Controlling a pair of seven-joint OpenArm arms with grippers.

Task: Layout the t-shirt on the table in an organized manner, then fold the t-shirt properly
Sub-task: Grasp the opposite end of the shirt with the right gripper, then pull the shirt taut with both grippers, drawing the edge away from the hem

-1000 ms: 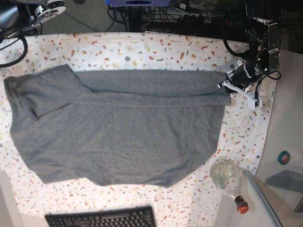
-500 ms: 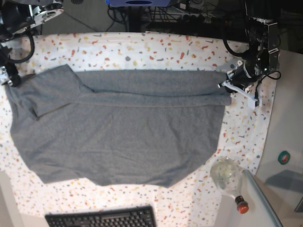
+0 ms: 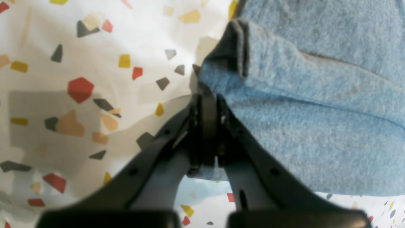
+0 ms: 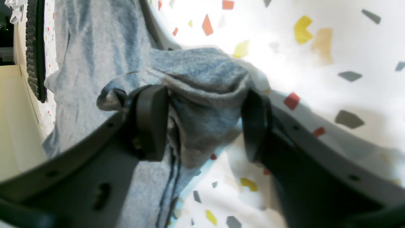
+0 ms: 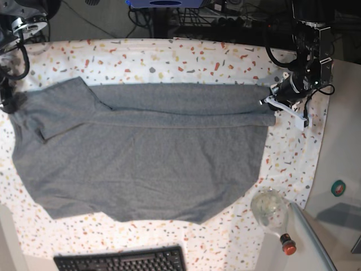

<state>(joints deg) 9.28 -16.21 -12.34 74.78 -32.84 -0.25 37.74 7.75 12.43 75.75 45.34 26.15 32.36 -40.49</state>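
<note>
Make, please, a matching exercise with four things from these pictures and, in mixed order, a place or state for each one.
Things:
1. left end effector
2. right end effector
3. keyboard
4. t-shirt

Places or states:
A. open around a bunched cloth edge
B. spread over the speckled table
C. shut on a cloth edge
D. at the near table edge

Pairs: 1-C, 2-A, 3-D, 4-B

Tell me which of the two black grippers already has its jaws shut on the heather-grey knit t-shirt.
The left gripper, pinching the heather-grey knit t-shirt by its edge. The right gripper has jaws apart, merely straddling bunched fabric.
</note>
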